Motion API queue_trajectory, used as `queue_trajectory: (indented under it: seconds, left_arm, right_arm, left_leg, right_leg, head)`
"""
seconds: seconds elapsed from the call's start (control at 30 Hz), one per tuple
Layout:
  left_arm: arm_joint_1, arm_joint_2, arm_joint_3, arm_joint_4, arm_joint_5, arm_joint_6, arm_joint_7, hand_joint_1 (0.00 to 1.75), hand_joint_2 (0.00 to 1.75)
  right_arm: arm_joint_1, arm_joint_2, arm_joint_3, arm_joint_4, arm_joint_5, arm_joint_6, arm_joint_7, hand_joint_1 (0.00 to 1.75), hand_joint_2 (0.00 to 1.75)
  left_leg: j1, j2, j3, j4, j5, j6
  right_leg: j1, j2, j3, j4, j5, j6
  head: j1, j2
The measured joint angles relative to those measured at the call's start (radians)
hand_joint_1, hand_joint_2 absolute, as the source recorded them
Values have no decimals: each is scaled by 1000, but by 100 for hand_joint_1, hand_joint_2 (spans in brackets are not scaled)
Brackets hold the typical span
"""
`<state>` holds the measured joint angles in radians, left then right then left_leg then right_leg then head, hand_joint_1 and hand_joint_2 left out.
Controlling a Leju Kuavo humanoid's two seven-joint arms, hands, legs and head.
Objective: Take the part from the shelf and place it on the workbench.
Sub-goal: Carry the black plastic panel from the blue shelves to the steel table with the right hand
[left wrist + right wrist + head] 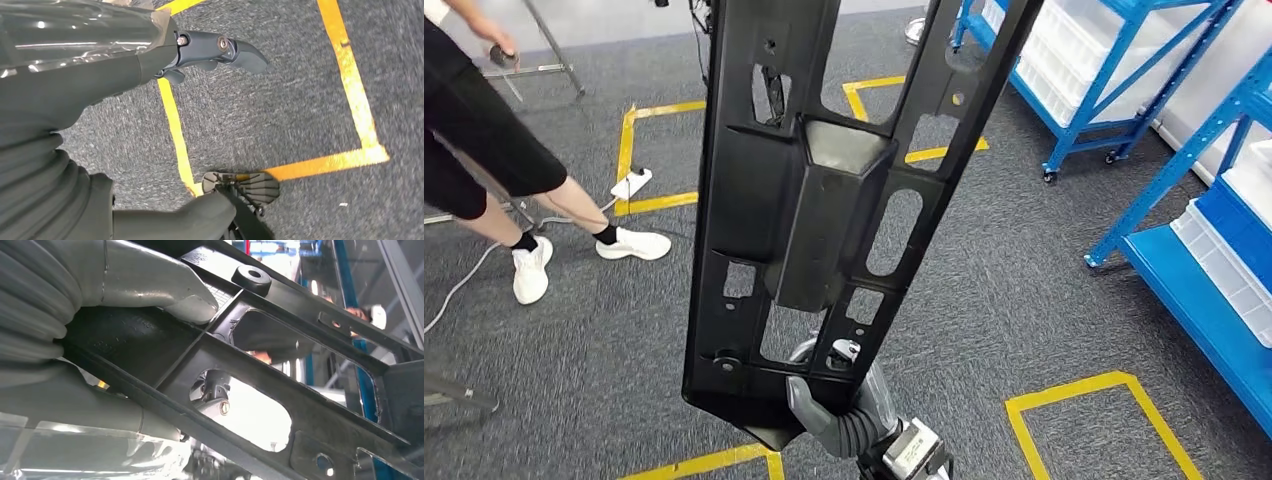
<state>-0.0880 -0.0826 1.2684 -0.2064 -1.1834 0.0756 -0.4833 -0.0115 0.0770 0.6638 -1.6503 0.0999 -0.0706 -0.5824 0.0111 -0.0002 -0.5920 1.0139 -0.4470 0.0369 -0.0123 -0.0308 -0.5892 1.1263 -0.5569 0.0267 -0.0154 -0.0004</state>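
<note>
Right hand (839, 415) grips lower end of long black part (824, 200), held upright over grey carpet (1024, 300). Left hand (215, 52) hangs free, fingers apart, holding nothing. Risk: single low grip, tall load; part may swing toward blue shelf (1124, 60) or nearby person (494, 150).

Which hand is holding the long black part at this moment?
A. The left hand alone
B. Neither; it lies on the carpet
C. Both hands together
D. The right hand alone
D. The right hand grips the black part at its lower end, while the left hand hangs over the carpet, holding nothing.
</note>
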Motion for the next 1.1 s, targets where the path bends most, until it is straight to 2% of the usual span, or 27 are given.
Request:
queue_trajectory:
  seconds: [0.07,0.1,0.13,0.17,0.23,0.3,0.33,0.37,0.4,0.47,0.53,0.57,0.6,0.63,0.67,0.7,0.77,0.8,0.83,0.9,0.93,1.0,1.03,1.1]
  left_arm:
    - [-1,0,0,0,-2,1,-1,0,175]
    - [-1,0,0,0,-4,2,-1,0,175]
    - [-1,0,0,0,-7,3,0,0,175]
    - [-1,-1,-1,0,-9,5,1,0,175]
    - [-1,-2,-4,0,-13,8,5,0,175]
    - [0,-3,-7,0,-14,10,9,0,175]
    - [1,-3,-7,0,-14,10,10,0,175]
    - [2,-3,-8,0,-15,11,11,0,175]
    - [3,-2,-8,0,-15,11,11,0,175]
    - [3,-1,-9,0,-17,12,12,0,175]
    - [1,-1,-13,0,-19,13,13,0,175]
    - [1,0,-14,0,-20,14,14,0,175]
    - [1,0,-15,0,-22,14,15,0,175]
    - [1,0,-15,0,-23,15,17,0,175]
    - [2,1,-16,0,-24,15,19,0,175]
    - [2,2,-16,0,-25,16,21,0,175]
    - [0,6,-17,0,-29,16,28,0,175]
    - [-1,7,-17,0,-32,16,33,0,175]
    - [-1,8,-18,0,-34,16,38,0,175]
    - [-1,9,-18,0,-35,16,46,0,175]
    - [-1,9,-18,0,-35,16,49,0,175]
    - [-1,9,-19,0,-36,16,53,0,175]
    - [-2,9,-19,0,-37,16,55,0,175]
    - [-3,9,-19,0,-39,16,58,0,175]
  right_arm:
    - [2,-5,-1,0,2,0,0,175,175]
    - [3,-7,-1,0,3,0,0,175,175]
    - [3,-9,-1,0,4,0,0,175,175]
    - [3,-11,-2,0,5,0,0,175,175]
    - [2,-11,-3,0,7,0,0,175,175]
    - [1,-11,-4,0,8,0,-1,175,175]
    - [1,-11,-5,0,9,0,-1,175,175]
    - [0,-11,-5,-1,10,0,-1,175,175]
    - [-1,-10,-6,-1,10,0,-1,175,175]
    - [-4,-6,-8,-2,11,0,-2,175,175]
    - [-5,-2,-10,-2,11,0,-3,175,175]
    - [-5,-2,-11,-2,11,0,-3,175,175]
    - [-5,-2,-11,-2,11,0,-3,175,175]
    - [-5,-2,-11,-2,11,0,-3,175,175]
    - [-5,-2,-11,-2,11,0,-3,175,175]
    - [-6,-1,-12,-2,11,0,-2,175,175]
    - [-12,2,-12,-3,12,1,5,175,175]
    - [-16,4,-13,-5,12,2,9,175,175]
    - [-19,6,-14,-6,14,3,12,175,175]
    - [-21,10,-14,-11,16,6,17,175,175]
    - [-22,12,-15,-12,17,7,19,175,175]
    - [-22,14,-15,-15,18,10,21,175,175]
    - [-21,13,-15,-16,18,11,22,175,175]
    - [-17,10,-16,-16,18,16,23,175,175]
  left_leg:
    - [0,-20,0,0,0,4]
    - [0,-32,0,0,0,5]
    - [0,-44,0,0,0,5]
    - [0,-56,1,0,0,4]
    - [-2,-81,2,3,-2,0]
    - [-5,-101,-2,7,-4,-9]
    - [-4,-108,-4,7,-4,-15]
    - [-2,-115,-7,6,-3,-21]
    - [1,-113,-9,8,-4,-26]
    - [2,-76,-27,47,-30,-36]
    - [3,-26,-79,157,-88,-46]
    - [5,-15,-110,219,-113,-50]
    - [7,-10,-134,262,-124,-54]
    - [10,-6,-142,272,-118,-56]
    - [12,-1,-131,247,-94,-58]
    - [14,10,-102,188,-60,-59]
    - [11,45,-39,67,-13,-54]
    - [7,55,-21,31,-4,-49]
    - [2,57,-17,20,-7,-43]
    - [0,35,-16,14,-5,-28]
    - [0,25,-12,9,-3,-21]
    - [5,7,-3,0,2,-7]
    - [5,-2,-3,0,1,-4]
    - [5,-25,-3,0,0,0]
  right_leg:
    - [-1,19,-68,128,-46,-6]
    - [-1,22,-91,165,-54,-4]
    - [-1,24,-95,166,-46,2]
    - [-1,27,-80,129,-23,9]
    - [-3,52,-19,-7,34,20]
    - [-6,73,22,-94,65,15]
    - [-4,75,27,-105,69,9]
    - [-4,67,29,-106,71,1]
    - [-6,59,30,-108,73,-4]
    - [-11,42,33,-112,75,-18]
    - [-9,23,35,-113,73,-28]
    - [-7,12,36,-113,72,-32]
    - [-5,2,36,-113,70,-34]
    - [-5,-8,37,-113,69,-36]
    - [-4,-17,39,-113,67,-36]
    - [-4,-26,41,-113,64,-35]
    - [2,-41,48,-112,57,-27]
    - [5,-49,50,-112,54,-22]
    - [8,-56,52,-112,51,-17]
    - [10,-69,56,-113,46,-7]
    - [9,-60,56,-105,39,-3]
    - [7,-20,30,-39,4,-3]
    - [4,2,1,22,-22,-7]
    - [2,19,-63,140,-61,-9]
  head:
    - [4,0]
    - [4,0]
    - [4,0]
    - [4,0]
    - [5,0]
    - [5,0]
    - [6,0]
    - [5,0]
    - [6,0]
    - [1,0]
    - [-5,0]
    - [-5,0]
    - [-5,0]
    - [-5,0]
    - [-5,0]
    - [-5,0]
    - [-5,0]
    - [-4,0]
    - [-3,0]
    - [-2,0]
    - [-1,0]
    - [2,0]
    - [4,0]
    - [7,0]
